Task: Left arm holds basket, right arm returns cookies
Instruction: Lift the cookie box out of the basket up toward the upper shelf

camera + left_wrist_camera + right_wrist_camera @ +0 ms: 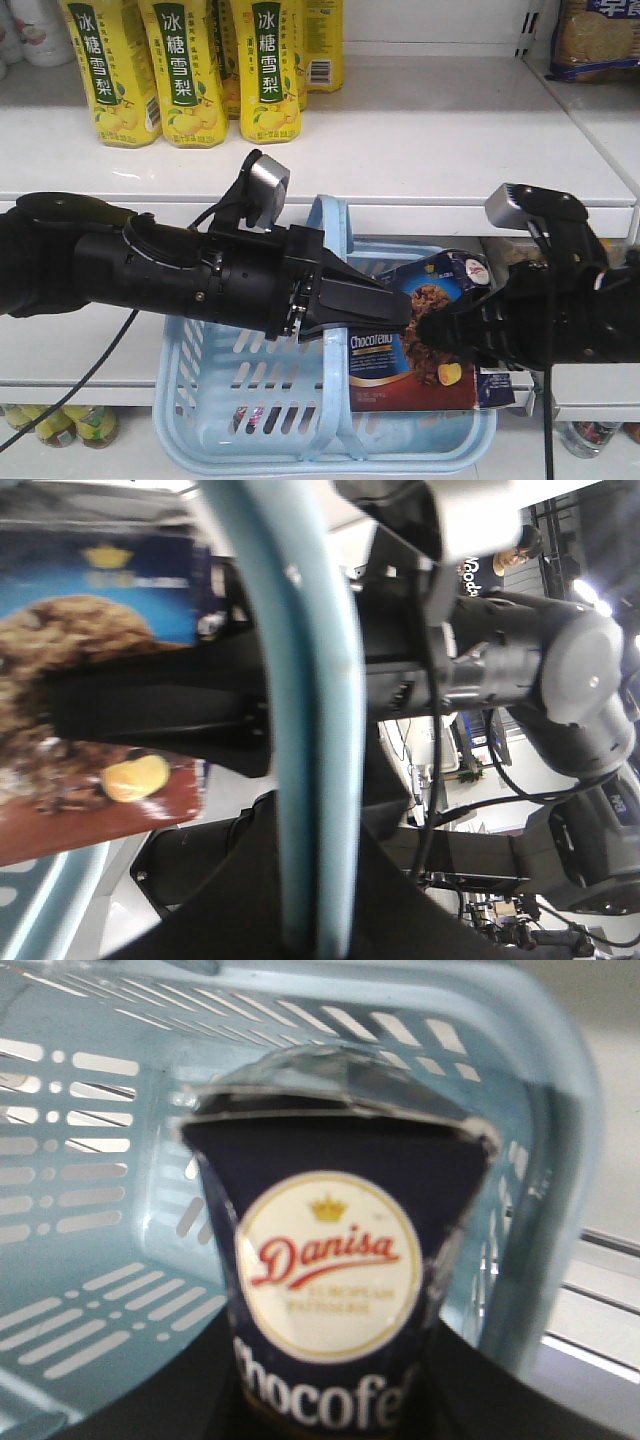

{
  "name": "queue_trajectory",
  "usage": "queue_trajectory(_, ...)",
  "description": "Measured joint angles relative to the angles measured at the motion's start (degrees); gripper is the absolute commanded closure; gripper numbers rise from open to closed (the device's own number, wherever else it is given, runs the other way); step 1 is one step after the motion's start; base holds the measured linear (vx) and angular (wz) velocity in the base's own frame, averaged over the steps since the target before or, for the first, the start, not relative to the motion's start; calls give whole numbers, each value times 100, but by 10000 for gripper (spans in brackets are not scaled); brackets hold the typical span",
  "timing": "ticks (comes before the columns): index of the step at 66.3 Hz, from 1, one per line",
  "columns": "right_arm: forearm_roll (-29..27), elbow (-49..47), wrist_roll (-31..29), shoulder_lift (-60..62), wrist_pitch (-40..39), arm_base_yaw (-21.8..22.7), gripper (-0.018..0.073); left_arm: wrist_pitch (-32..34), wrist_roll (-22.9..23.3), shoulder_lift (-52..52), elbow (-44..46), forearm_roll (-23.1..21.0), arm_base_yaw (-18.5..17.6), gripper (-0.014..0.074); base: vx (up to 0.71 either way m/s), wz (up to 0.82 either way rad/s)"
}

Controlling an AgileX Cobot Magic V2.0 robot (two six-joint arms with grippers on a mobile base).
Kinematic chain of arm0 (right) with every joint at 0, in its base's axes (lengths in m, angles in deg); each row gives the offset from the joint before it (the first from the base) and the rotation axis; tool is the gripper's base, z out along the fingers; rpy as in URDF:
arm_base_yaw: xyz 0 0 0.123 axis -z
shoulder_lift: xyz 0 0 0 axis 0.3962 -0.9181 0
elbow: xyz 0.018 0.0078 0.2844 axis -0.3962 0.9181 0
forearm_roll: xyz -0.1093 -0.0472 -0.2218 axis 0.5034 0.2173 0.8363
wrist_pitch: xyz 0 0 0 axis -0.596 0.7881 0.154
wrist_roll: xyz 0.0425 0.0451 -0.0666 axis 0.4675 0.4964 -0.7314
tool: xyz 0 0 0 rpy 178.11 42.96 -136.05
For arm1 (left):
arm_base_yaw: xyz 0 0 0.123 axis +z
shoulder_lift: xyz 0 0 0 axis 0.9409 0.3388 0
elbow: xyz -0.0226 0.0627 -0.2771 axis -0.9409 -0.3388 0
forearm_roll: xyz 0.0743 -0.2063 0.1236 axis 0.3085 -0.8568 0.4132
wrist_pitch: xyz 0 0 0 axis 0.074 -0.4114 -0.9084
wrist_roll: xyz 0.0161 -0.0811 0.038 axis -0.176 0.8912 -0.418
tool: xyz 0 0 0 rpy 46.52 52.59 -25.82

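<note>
Jaws of the left gripper (pixel 385 312) are closed on the handle (pixel 330 225) of the basket (pixel 240 400). In the left wrist view the pale blue bar runs straight up between the dark fingers. The left arm (pixel 150 270) reaches in level from the left edge, its camera (pixel 268 185) sitting on top and its pointed tip aimed right, towards the box. The basket hangs in front of the white shelf (pixel 450 130), below the yellow cartons (pixel 190 70).

The cookies (pixel 400 380) are inside the right half of the basket, front panel facing out and tilted, with the upper end poking above the rim. The right gripper (pixel 440 330) is clamped across that box, one black finger lying over the cookie picture. In the right wrist view the end flap with its round logo fills the space near the lens, with slotted basket walls around it. The right arm (pixel 570 320) comes in level from the right edge, pointing left, so the two grippers nearly meet over the box.
</note>
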Motion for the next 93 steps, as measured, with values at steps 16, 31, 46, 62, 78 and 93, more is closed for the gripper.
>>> queue_trajectory(16,725,7,625,883,352,14,524,0,0,0,0,-11,0,599,0,0)
queue_trajectory(31,1196,9,1082,1705,467,20,520,0,0,0,0,-15,0,599,0,0)
queue_trajectory(46,2016,-557,1469,1968,931,20,517,0,0,0,0,-15,0,599,0,0)
queue_trajectory(62,2500,-1737,1900,1859,998,32,515,0,0,0,0,-21,0,599,0,0)
queue_trajectory(78,2647,-2378,1942,1483,941,32,515,0,0,0,0,-28,0,599,0,0)
queue_trajectory(93,3401,-2379,2387,866,354,32,513,0,0,0,0,-28,0,599,0,0)
